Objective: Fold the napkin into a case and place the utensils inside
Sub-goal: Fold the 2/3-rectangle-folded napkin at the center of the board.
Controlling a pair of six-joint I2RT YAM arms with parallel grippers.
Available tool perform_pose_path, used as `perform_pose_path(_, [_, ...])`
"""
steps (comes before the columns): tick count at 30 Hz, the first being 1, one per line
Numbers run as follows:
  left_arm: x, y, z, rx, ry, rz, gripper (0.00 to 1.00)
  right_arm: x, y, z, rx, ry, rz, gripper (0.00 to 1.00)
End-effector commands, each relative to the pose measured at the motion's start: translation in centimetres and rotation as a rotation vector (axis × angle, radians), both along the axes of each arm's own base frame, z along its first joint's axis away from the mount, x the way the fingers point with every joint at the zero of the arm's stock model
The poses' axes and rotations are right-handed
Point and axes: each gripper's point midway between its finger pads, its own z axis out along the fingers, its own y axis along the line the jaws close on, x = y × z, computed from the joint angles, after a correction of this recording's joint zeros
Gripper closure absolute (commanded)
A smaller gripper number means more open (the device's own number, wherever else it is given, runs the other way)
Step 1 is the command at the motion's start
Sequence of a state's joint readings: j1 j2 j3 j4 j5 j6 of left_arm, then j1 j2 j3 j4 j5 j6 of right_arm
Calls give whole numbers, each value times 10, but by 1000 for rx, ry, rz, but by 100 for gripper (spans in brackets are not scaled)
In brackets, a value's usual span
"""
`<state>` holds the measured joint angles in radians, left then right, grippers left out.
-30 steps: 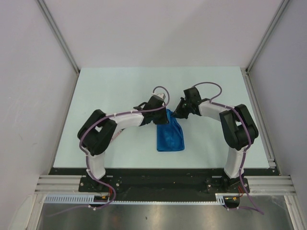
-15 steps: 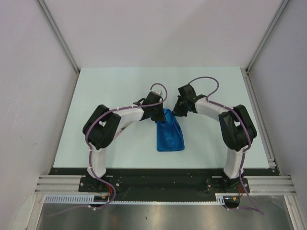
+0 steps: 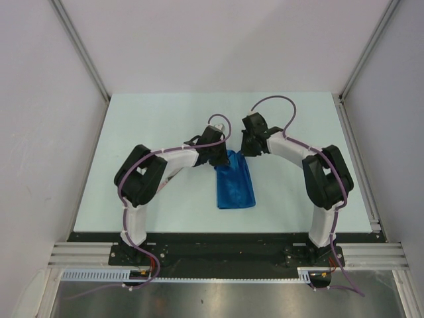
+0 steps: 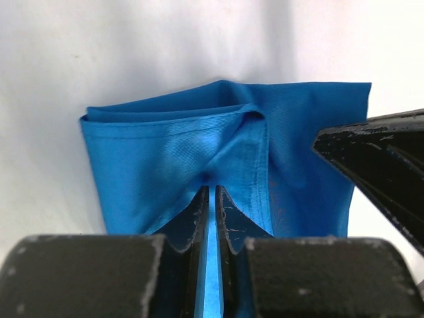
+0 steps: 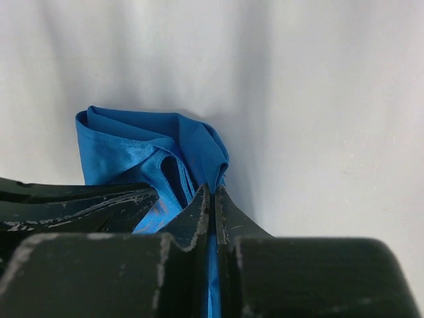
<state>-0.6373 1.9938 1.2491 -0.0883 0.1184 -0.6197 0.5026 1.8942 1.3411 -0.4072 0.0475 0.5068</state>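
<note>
Napkin (image 3: 234,185): folded, mid-frame on desk (image 3: 152,119); left jaws, right jaws both clamped on its upper edge. Risk: uneven pull undoes fold.

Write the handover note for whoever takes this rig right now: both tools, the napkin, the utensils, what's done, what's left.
Left tool: shut on a fold of the napkin, at its far end, left side.
Right tool: shut on the right edge of the same end.
Napkin: on the table between the arms, folded to a narrow oblong.
Utensils: partly in view on the table at the left, beneath the left arm.
Done: folding down to the oblong.
Left: finish the case, fetch the utensils, slide them inside.
</note>
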Motion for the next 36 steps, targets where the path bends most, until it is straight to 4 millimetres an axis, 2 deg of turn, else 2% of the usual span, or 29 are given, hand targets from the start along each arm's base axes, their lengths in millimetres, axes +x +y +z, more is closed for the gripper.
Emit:
perform_pose_path(1, [5,-9,8,-46,-31,-19,89,10,8,25,-36,-91,52,100])
perform_pose_path(4, [5,-11,5,-55,-32,-16,89,7,17,24,-39,-85,42,100])
perform_pose_path(5, [5,-12,5,-59,-31,-16,89,6,17,17,-61,-70,33,100])
perform_pose_path(6, [6,-12,5,-63,-31,-11,89,6,23,20,-56,-70,12,100])
perform_pose_path(8, [3,-10,1,-56,-20,-5,89,3,20,13,-88,-45,-27,100])
perform_pose_path(9, [9,-14,6,-80,-50,-7,89,0,23,12,-86,-41,-37,100])
perform_pose_path(14, [9,-15,3,-91,-54,-7,90,-3,33,12,-40,-55,-140,100])
perform_pose_path(18, [8,-16,2,-111,-57,-9,90,-6,42,2,56,-25,-184,100])
perform_pose_path(20, [5,-16,7,-135,-67,-15,90,-8,49,-2,119,-6,-205,100])
perform_pose_path(22, [1,-15,8,-144,-62,-29,90,-7,56,2,180,-6,-221,100])
perform_pose_path(25, [-3,-12,14,-160,-66,-43,88,-6,56,2,216,-4,-270,100])
perform_pose_path(26, [-4,-13,24,-177,-78,-52,87,-7,56,1,234,9,-299,100])
perform_pose_path(29, [-8,-8,34,-181,-84,-57,85,-5,55,1,279,34,-340,100])
perform_pose_path(36, [-11,20,52,-133,-104,-32,82,-4,54,5,348,68,-377,100])
